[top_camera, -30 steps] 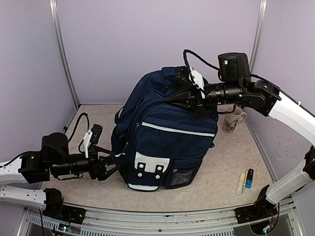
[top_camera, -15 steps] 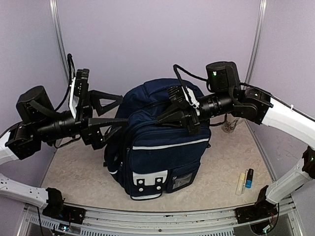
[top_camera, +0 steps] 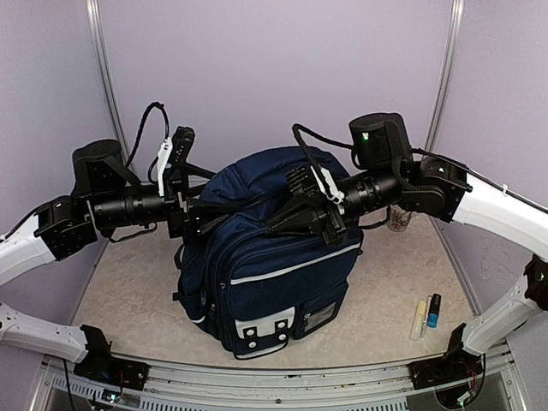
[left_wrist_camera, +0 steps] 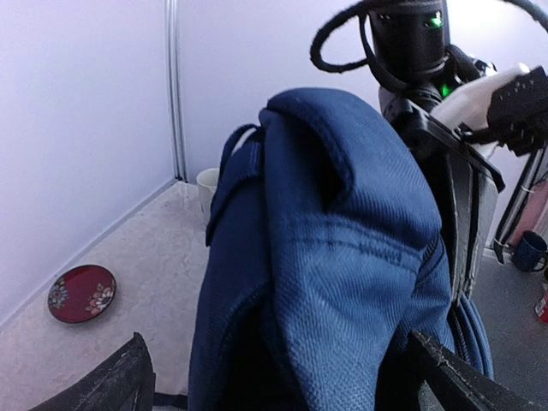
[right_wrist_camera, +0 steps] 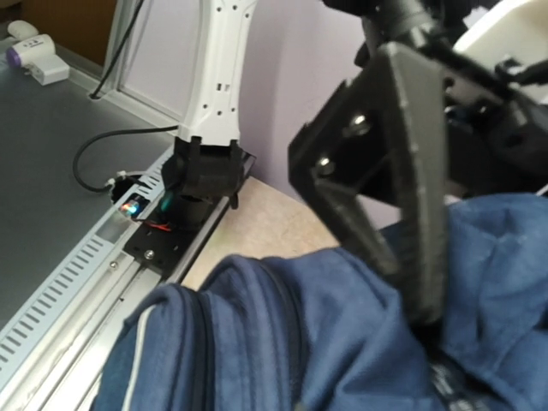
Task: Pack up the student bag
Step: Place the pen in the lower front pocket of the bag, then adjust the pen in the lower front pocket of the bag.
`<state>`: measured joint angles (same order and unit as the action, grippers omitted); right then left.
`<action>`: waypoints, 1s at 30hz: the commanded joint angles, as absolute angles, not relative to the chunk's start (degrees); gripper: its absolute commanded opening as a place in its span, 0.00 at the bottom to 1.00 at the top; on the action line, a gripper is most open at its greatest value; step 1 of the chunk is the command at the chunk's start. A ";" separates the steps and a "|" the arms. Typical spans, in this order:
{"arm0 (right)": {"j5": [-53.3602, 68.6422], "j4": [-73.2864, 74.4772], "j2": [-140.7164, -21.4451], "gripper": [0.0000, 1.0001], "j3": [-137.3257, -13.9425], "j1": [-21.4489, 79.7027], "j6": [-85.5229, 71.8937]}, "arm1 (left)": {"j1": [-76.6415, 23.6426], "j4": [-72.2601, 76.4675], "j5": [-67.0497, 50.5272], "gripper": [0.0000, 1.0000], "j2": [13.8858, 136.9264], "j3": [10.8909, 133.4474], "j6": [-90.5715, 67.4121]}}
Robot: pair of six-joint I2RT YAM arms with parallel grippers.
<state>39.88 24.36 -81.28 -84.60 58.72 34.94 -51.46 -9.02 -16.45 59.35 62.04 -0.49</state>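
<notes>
Near edge: slotted metal rail [top_camera: 282,378], arm bases bolted at either end.

Right front of bench [top_camera: 128,291]: pale stick [top_camera: 419,318] and dark marker [top_camera: 435,310] with a blue band. Side by side, well apart from the bag.

Mid-bench: student bag [top_camera: 274,265], navy, standing on its base. Front pocket with white patches toward the near edge. Sits skewed, white trim line across the front sloping up to the right.

At bag top, reaching in from the left: left gripper [top_camera: 224,207], roughly level. Jaws spread fully wide, nothing held. In left wrist view, the two dark fingertips [left_wrist_camera: 120,381] sit at the lower corners, one each side of the bag's top fold, with blue fabric filling the gap. Cannot tell whether either tip touches the cloth.

At bag top, reaching in from the right: right gripper [top_camera: 298,218], angled down toward the upper front. Jaws closed, pinched on bag fabric. In right wrist view, a dark finger [right_wrist_camera: 411,197] runs down into a fold of blue cloth, tip hidden there.

Behind right arm: patterned mug [top_camera: 399,219], mostly hidden, on bench near the right wall.

Beyond the bag, left wrist view only: small red plate [left_wrist_camera: 81,293] with floral marks, flat on bench close to the wall.

Farthest: pale lilac walls [top_camera: 274,77], metal posts in the corners.
</notes>
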 commanded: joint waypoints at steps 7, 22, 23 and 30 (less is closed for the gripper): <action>36.29 31.45 -86.08 0.00 -88.14 58.23 37.47 | -51.24 -14.62 -19.18 0.88 57.94 57.32 2.87; 25.08 20.07 -83.54 0.31 -92.29 55.72 29.31 | -52.36 -4.08 6.58 0.00 46.91 51.46 -7.15; 28.47 19.14 -82.60 0.33 -91.76 55.72 28.24 | -52.69 -2.94 10.61 0.00 44.55 50.64 -7.07; 29.29 3.35 -76.31 0.42 -80.51 64.16 28.22 | -58.02 4.21 17.56 0.00 38.83 48.25 -11.43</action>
